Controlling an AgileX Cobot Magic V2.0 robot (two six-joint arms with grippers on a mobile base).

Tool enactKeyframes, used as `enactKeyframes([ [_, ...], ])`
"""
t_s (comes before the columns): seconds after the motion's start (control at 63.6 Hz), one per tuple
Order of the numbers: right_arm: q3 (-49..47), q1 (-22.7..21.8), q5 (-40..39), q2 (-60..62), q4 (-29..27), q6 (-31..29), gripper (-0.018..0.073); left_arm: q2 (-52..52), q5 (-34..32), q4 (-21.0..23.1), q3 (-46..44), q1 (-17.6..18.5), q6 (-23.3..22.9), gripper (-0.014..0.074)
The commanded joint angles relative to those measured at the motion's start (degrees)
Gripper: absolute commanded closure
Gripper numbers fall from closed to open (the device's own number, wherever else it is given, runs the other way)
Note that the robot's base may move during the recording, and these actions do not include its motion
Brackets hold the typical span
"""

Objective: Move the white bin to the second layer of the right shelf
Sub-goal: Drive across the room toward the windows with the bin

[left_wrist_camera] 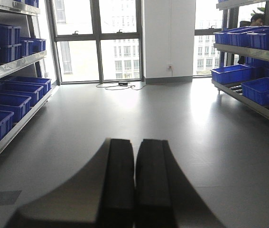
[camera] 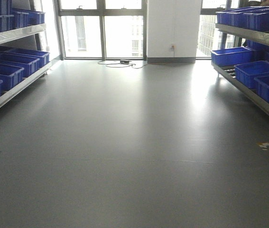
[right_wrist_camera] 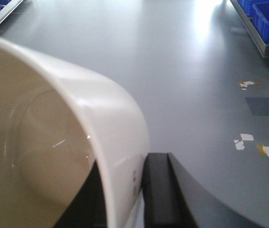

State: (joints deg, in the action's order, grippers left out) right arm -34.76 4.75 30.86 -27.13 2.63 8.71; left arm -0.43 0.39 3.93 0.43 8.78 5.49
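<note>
The white bin (right_wrist_camera: pixel 101 104) fills the left of the right wrist view, a glossy cream tub held above the grey floor. My right gripper (right_wrist_camera: pixel 125 167) is shut on its wall, one black finger (right_wrist_camera: pixel 158 190) outside and the other inside the tub. In the left wrist view my left gripper (left_wrist_camera: pixel 135 142) is shut with nothing between its pads, out over the open floor. The right shelf second layer (camera: pixel 250 35) is the steel level above the lowest one, far ahead on the right, loaded with blue crates. Neither gripper shows in the front view, only a sliver of the bin at its upper right edge.
Steel racks with blue crates (camera: pixel 257 71) line the right side, and more blue crates (camera: pixel 6 71) line the left rack. Grey floor (camera: pixel 134 142) runs between them to the windows. A cable (camera: pixel 117 63) lies by the far wall. Tape scraps (right_wrist_camera: pixel 262 149) mark the floor.
</note>
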Motion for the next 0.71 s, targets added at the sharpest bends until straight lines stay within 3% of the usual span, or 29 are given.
enactKeyframes([
  [0.0, -1.7, -0.3, -6.2, -0.1, 0.3, -0.2, 0.0503, -0.8, -5.0, 0.3, 1.9, 0.2, -0.4, 0.0512],
  [0.692, -1.7, -0.3, -6.2, -0.1, 0.3, -0.2, 0.0503, -0.8, -5.0, 0.3, 1.9, 0.2, -0.4, 0.0512],
])
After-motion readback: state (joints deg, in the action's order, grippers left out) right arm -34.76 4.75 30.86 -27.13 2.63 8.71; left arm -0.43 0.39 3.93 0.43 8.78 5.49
